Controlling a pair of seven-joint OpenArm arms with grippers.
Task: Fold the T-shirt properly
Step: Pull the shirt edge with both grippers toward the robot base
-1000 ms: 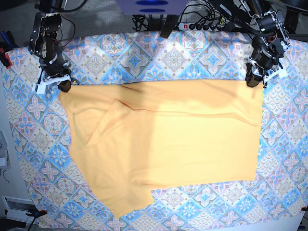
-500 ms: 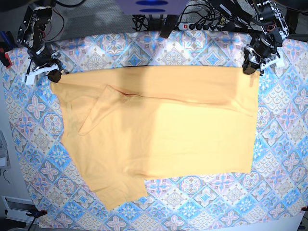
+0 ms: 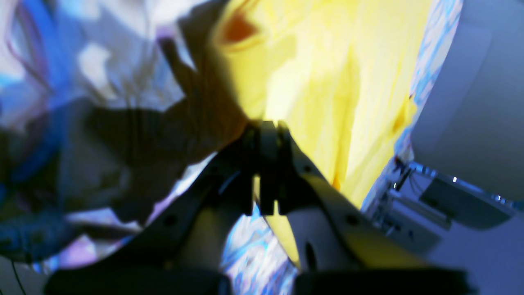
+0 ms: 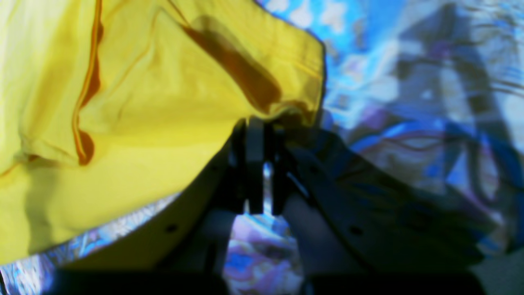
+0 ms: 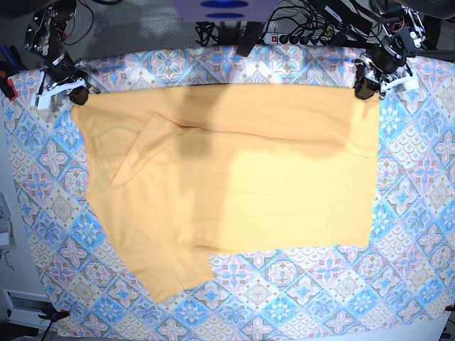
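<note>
While clamped, both grippers pinch the T-shirt [image 5: 234, 177].

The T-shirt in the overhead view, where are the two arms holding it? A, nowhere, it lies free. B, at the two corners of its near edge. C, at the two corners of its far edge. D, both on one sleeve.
C: the T-shirt is pinched at both far corners, by the left gripper and the right gripper.

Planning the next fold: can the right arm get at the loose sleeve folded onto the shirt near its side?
Probably not yet: the right claw is shut on the T-shirt corner. Nothing covers the sleeve, though.
</note>
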